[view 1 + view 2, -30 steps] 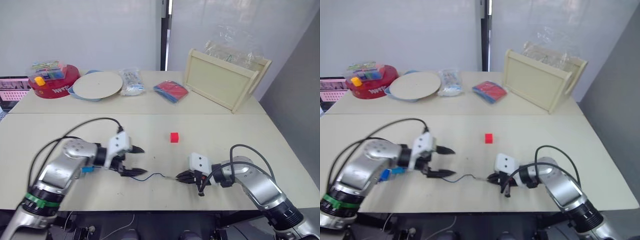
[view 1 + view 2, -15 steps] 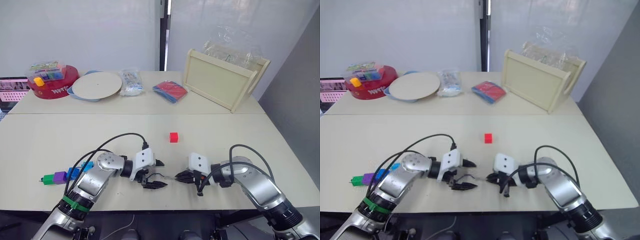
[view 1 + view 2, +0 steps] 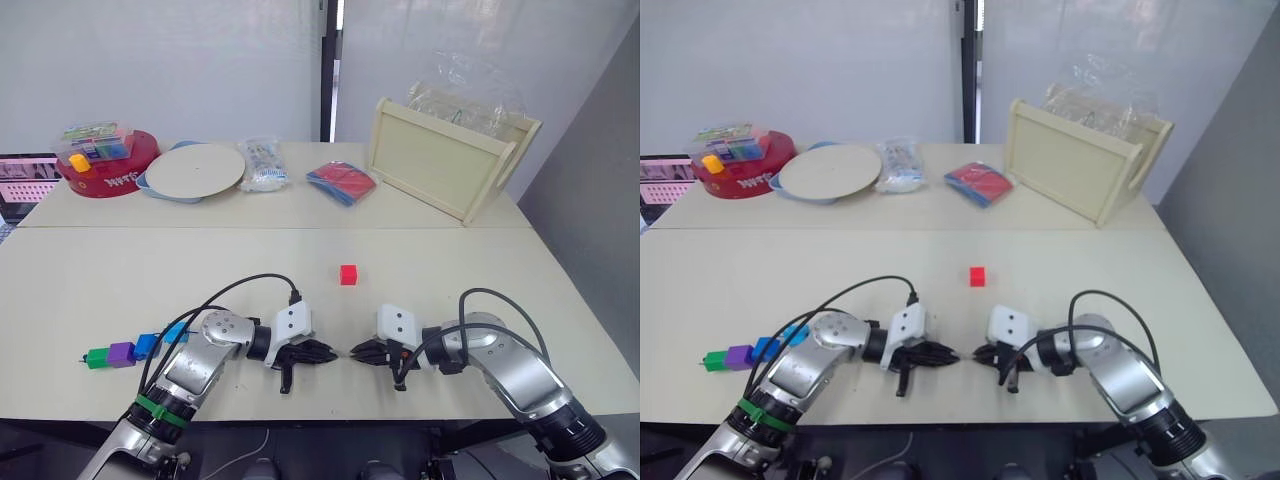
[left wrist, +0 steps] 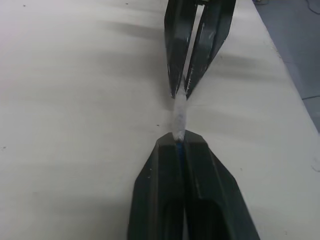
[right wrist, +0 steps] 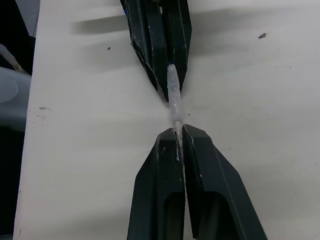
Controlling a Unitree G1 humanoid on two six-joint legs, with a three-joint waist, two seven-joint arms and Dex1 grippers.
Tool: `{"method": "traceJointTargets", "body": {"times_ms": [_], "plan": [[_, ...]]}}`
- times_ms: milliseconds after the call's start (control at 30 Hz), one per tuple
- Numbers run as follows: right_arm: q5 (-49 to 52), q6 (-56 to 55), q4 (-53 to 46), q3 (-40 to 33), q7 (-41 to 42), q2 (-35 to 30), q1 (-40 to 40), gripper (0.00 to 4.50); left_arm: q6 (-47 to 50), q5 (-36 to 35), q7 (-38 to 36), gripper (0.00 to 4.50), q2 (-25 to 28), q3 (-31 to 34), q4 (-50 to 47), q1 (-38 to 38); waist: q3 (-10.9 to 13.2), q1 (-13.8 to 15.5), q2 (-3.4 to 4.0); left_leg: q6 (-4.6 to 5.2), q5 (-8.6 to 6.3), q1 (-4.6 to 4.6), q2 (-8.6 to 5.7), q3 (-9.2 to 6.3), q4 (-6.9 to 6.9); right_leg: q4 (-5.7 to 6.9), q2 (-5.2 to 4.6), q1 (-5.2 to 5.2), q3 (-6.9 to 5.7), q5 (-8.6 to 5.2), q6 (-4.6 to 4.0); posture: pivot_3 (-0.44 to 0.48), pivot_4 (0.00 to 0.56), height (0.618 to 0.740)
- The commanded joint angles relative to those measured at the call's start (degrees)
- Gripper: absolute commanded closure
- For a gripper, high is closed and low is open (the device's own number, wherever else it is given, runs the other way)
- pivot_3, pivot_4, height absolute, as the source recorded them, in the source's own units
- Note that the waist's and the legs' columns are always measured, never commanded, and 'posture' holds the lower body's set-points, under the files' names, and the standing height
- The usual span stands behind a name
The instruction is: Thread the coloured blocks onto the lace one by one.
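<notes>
near the counter's [image 3: 480, 262] front edge, we see the left gripper [image 4: 181, 140] and right gripper [image 5: 176, 133] tip to tip, both sets of fingers closed on the pale stiff tip of the lace [image 4: 178, 112]. toward the front-left corner, the green [image 3: 97, 357], purple [image 3: 121, 353], dark blue [image 3: 146, 346] and light blue [image 3: 176, 332] blocks sit in a row, seemingly threaded already. the red block [image 3: 347, 274] waits loose mid-counter, so we judge one left. at the far-left corner, lettering on the red round tub [image 3: 105, 165] is unreadable.
</notes>
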Motion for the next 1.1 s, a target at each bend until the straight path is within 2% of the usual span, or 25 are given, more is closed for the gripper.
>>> {"method": "traceJointTargets", "body": {"times_ms": [33, 333, 467, 633, 700, 767, 867, 1000, 1100], "plan": [[0.23, 0.32, -1.76, 0.16, 0.65, -0.48, 0.02, 4.5, 0.5, -1.34, 0.18, 4.47, -0.39, 1.54, -1.58, -1.25, 0.0, 0.01, 0.0, 0.0, 0.0, 0.0, 0.0, 0.0, 0.0, 0.0, 0.0, 0.0, 0.0, 0.0, 0.0, 0.0, 0.15, 0.74], [0.57, 1.13, -1.75, 0.55, 0.93, -0.57, 0.74, 4.5, 2.04, -4.5, -1.14, 4.47, 0.19, 3.14, -3.64, -0.1, 0.0, 0.0, 0.0, 0.0, 0.0, 0.0, 0.0, 0.0, 0.01, 0.0, 0.0, 0.0, 0.0, 0.0, 0.0, 0.0, 0.15, 0.74], [2.32, 3.46, -2.75, -1.14, 0.04, 0.15, 0.84, 3.05, 2.11, -4.57, -1.75, 4.5, 2.27, 3.69, -4.11, 0.72, 0.0, -0.01, 0.0, 0.0, 0.0, 0.0, 0.0, -0.01, 0.01, 0.01, 0.0, 0.0, 0.0, 0.0, 0.0, 0.0, 0.15, 0.74], [3.41, 4.29, -3.37, -3.51, -2.17, 0.45, 1.43, 1.5, 1.54, -4.57, -2.15, 4.5, 4.91, 4.67, -4.24, 2.43, 0.0, -0.13, 0.0, 0.0, 0.0, 0.01, 0.0, -0.01, 0.01, 0.02, 0.0, 0.0, 0.0, 0.0, 0.0, 0.0, 0.15, 0.74], [4.44, 5.12, -3.76, -4.91, -3.43, 0.94, 1.86, 0.63, 1.43, -4.88, -2.27, 4.5, 5.72, 5.31, -4.55, 3.34, 0.0, -0.12, 0.0, 0.0, 0.0, 0.0, 0.0, -0.01, 0.01, 0.02, 0.0, 0.0, 0.0, 0.0, 0.0, 0.0, 0.15, 0.74], [5.58, 6.31, -3.56, -6.71, -5.38, 2.43, 2.07, 0.03, 1.42, -5.18, -2.25, 4.5, 6.58, 6.13, -4.64, 4.27, 0.0, -0.1, 0.0, 0.0, 0.0, 0.0, 0.01, -0.01, 0.01, 0.02, 0.0, 0.0, 0.0, 0.0, 0.0, 0.0, 0.15, 0.74], [6.07, 7.17, -2.54, -8.57, -8.76, 4.92, 2.01, 0.01, 1.4, -5.59, -2.09, 4.5, 7.45, 7.28, -4.83, 5.35, 0.0, -0.12, 0.0, 0.0, 0.0, 0.0, 0.01, -0.01, 0.01, 0.03, 0.0, 0.0, 0.0, 0.0, 0.0, 0.0, 0.15, 0.74], [2.14, 6.66, 1.18, -10.52, -20.77, 12.46, 2.37, 0.01, 1.56, -6.06, -1.9, 4.5, 9.29, 9.82, -5.01, 7.82, -0.01, -0.35, -0.01, 0.0, 0.0, 0.02, 0.04, -0.02, 0.0, 0.06, 0.03, -0.01, 0.0, 0.0, 0.0, 0.0, 0.15, 0.74], [1.2, 7.05, 0.85, -11.24, -26.75, 17.04, 3.74, 0.01, 1.36, -6.23, -2.11, 4.5, 10.3, 10.85, -5.07, 9.13, -0.01, -0.32, 0.0, 0.0, 0.0, 0.03, 0.04, -0.02, -0.02, 0.09, 0.02, -0.04, 0.01, 0.0, 0.0, 0.0, 0.15, 0.74]]}}
